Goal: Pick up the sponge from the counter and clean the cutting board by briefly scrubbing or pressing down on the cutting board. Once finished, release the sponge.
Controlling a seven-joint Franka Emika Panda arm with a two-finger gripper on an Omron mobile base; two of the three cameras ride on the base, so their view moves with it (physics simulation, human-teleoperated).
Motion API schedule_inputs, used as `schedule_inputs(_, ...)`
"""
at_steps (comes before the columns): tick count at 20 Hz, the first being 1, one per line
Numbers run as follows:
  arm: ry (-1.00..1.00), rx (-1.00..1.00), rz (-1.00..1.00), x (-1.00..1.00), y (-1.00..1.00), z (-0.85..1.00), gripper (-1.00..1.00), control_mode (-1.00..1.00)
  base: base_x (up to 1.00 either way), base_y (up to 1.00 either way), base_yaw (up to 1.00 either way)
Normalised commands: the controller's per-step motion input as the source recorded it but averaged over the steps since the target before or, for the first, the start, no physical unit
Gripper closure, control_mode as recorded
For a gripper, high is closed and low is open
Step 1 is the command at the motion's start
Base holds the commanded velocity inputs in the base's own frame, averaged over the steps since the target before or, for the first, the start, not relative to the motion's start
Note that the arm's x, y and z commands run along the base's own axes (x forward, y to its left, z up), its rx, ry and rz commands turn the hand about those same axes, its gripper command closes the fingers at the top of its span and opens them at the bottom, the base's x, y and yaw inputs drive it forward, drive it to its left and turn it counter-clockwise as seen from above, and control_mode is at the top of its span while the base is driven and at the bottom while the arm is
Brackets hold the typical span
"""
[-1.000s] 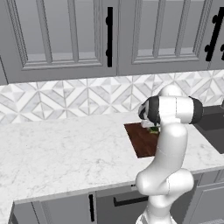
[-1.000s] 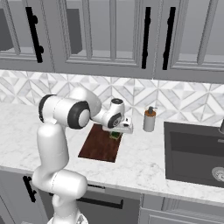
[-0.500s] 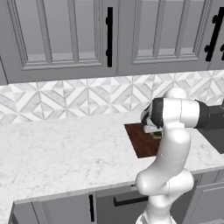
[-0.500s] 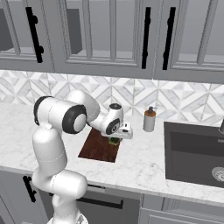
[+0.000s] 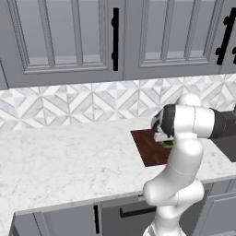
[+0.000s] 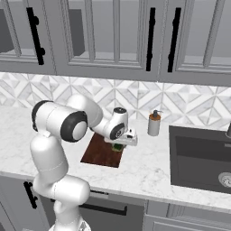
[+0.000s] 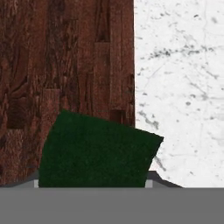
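Fingers point(image 6: 119, 145) clamped on sponge point(image 7: 98, 151), over cutting board point(image 7: 65, 65) edge.

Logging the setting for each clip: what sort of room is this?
A kitchen, rendered rather than real: a marble counter under grey wall cabinets, a dark sink set into it, and a cutting board with a soap dispenser nearby.

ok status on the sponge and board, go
Gripper shut on the sponge, low over the cutting board near its sink-side edge. Soap dispenser stands clear behind. Nothing in the way.
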Motion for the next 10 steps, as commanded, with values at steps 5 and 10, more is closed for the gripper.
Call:
schedule_inputs(5, 0.0, 0.0, 0.0, -0.47, 0.11, -0.5, 1.0, -1.0, 0.0, 0.0, 0.0)
schedule_inputs(10, 0.0, -0.02, 0.0, -0.48, 0.31, -0.84, 1.0, -1.0, 0.0, 0.0, 0.0)
